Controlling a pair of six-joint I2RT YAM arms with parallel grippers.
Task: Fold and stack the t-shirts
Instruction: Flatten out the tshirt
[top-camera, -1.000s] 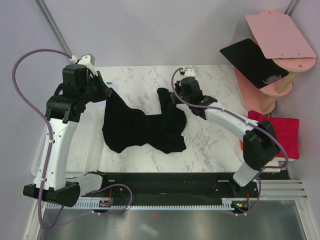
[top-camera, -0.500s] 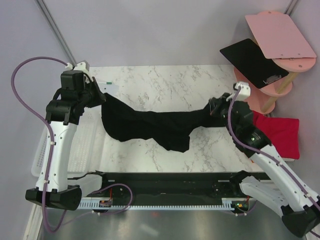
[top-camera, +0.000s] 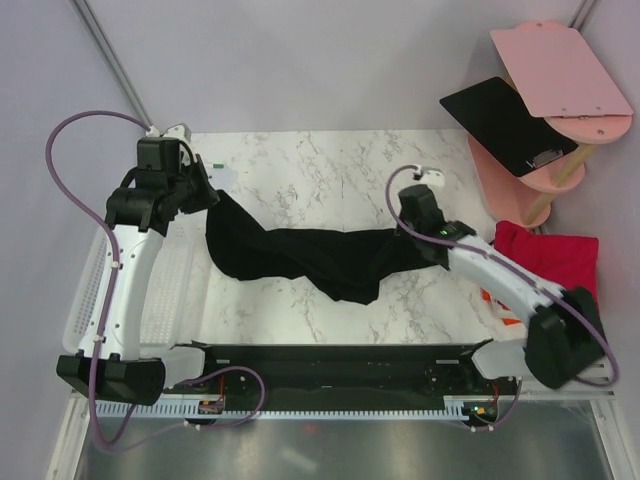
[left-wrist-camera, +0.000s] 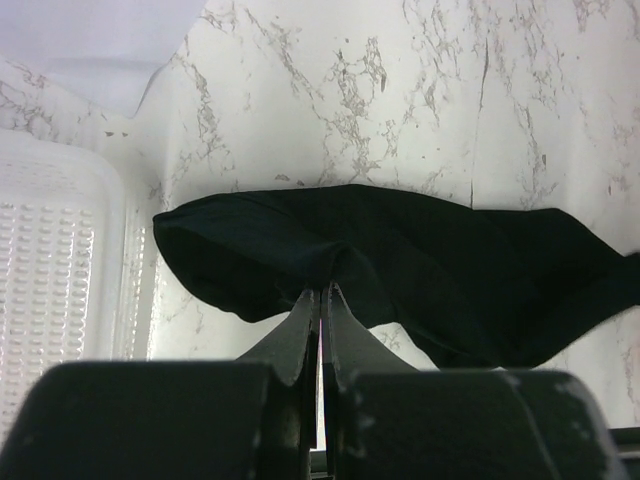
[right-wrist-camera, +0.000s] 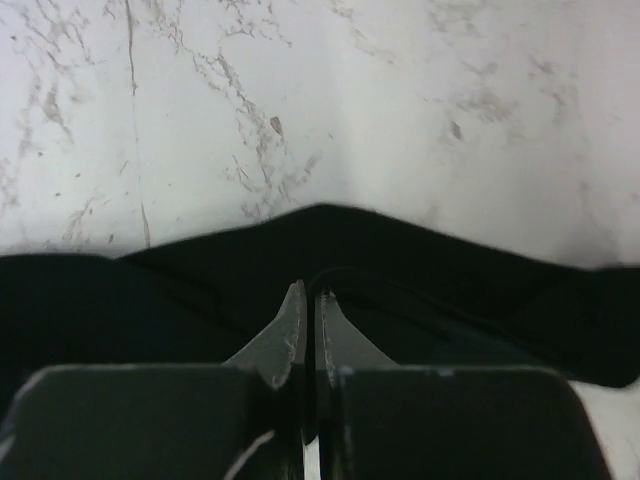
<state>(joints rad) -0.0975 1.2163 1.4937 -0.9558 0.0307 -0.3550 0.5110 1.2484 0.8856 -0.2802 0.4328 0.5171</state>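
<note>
- Left gripper (left-wrist-camera: 322, 292) is pinched tight on one end of the black t-shirt (top-camera: 300, 252); right gripper (right-wrist-camera: 305, 290) is clamped on the other end.
- Shirt sags in a rumpled band across the marble table (top-camera: 330, 165) between them; best, I judge, to draw both ends apart evenly and level, then lower it flat.
- Count: two grippers; one black shirt; one red shirt (top-camera: 565, 262), far right.

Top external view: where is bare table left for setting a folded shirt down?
Bare marble table behind the black t-shirt, and a strip between it and the near rail. Crowded mid-table: left gripper and right gripper hold it stretched.
</note>
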